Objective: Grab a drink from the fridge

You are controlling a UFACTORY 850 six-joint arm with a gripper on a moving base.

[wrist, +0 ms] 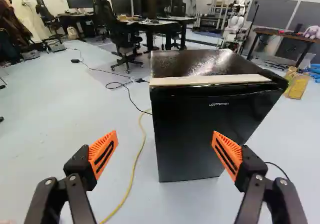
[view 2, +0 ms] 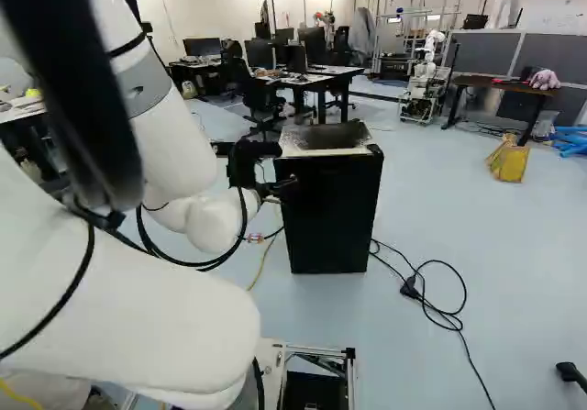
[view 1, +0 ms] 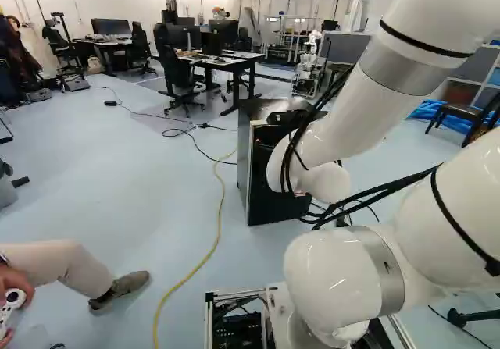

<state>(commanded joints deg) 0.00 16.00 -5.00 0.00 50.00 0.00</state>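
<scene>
The gripper (view 2: 278, 188) hangs at the near left side of the small black fridge (view 2: 332, 222) in the right base view. In the wrist view the gripper (wrist: 165, 138) stands open, its orange-padded fingers wide apart with nothing held. Ahead of them is the fridge (wrist: 200, 134), upright on the floor, its door closed and a pale strip along the top front edge. The fridge stands beyond the gripper, mostly ahead of the finger on its side. The arm partly covers the fridge (view 1: 266, 201) in the left base view. No drink shows.
A yellow cable (view 1: 211, 249) runs along the floor left of the fridge. A black cable (view 2: 440, 311) lies coiled to its right. Behind stand desks (view 2: 316, 77), office chairs and another robot (view 2: 425, 80). A person's leg (view 1: 74, 267) reaches in at the left base view's left.
</scene>
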